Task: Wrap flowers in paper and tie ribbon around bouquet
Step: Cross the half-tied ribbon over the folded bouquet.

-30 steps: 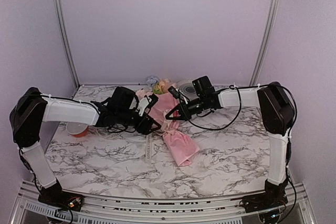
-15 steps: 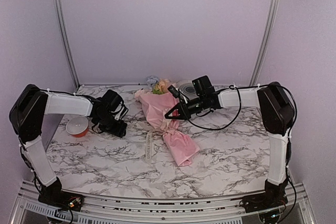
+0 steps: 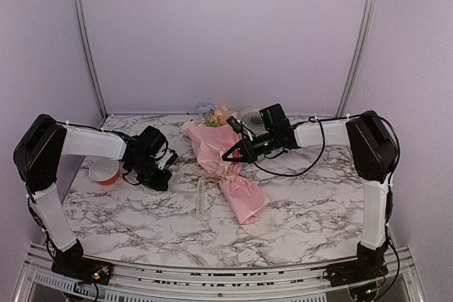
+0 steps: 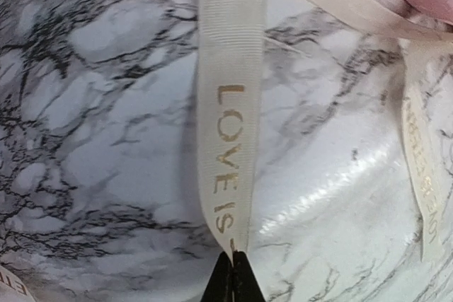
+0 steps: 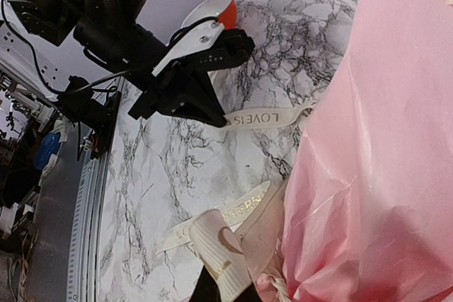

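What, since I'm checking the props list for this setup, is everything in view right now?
bouquet: one, pink paper cone, lying mid-table, wide end toward the far side
flowers: one bunch, peach, yellow and pale blue, showing at the cone's far end
ribbon: one as far as shows, cream with gold lettering, around the cone's waist, tails on the table
bowl: one, orange-red outside, white inside, left side of the table
plate: one, grey-white, far edge beside the flowers
table: one, white marble with dark veins
left gripper: one, black, shut on a ribbon tail left of the bouquet
right gripper: one, black, shut on the ribbon at the bouquet's waist
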